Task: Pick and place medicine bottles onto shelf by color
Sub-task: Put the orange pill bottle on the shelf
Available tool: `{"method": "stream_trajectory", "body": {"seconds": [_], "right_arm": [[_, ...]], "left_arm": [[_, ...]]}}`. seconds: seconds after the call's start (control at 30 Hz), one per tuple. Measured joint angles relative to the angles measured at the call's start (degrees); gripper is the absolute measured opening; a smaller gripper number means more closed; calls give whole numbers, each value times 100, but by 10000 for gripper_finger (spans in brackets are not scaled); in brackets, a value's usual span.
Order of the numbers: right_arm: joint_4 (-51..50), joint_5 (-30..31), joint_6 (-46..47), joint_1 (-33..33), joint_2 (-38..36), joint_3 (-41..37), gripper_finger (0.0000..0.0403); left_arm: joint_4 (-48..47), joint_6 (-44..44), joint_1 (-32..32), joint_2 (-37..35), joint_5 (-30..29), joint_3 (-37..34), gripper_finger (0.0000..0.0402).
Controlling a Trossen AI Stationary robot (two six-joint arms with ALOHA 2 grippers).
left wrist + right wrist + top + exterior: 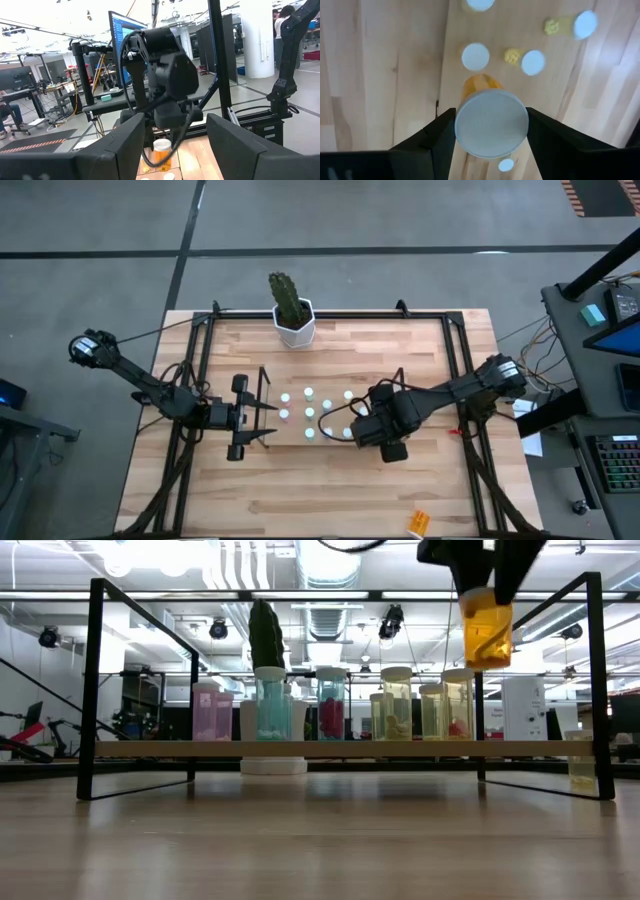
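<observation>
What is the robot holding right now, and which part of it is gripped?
The right end effector holds an orange medicine bottle in the air, pinched on opposite sides of its white cap. The left end effector holds nothing.

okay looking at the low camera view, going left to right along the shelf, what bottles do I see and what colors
Pink bottle → blue-tinted bottle → teal bottle with red contents → pale yellow-green bottle → clear yellowish bottle; above it, the orange bottle hangs in the right gripper.

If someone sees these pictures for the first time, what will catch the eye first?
Probably the orange bottle with a white cap, held in the right tool in the air above the shelf. Next, the row of tinted medicine bottles standing on that shelf, and the green cactus in its white pot at the table's far edge.
</observation>
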Motion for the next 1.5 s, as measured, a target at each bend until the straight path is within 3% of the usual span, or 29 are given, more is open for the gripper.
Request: {"method": "stream_trajectory", "body": {"seconds": [0.67,1.07,1.5], "right_arm": [[752,-156,-228,1,2,-1078,205],[1051,-397,-260,2,2,-1360,206],[1110,-246,172,-13,0,-1415,206]], "left_arm": [[1,42,1,1,-1,0,197],[1,42,-1,1,0,0,197],[7,40,1,1,0,0,197]]}}
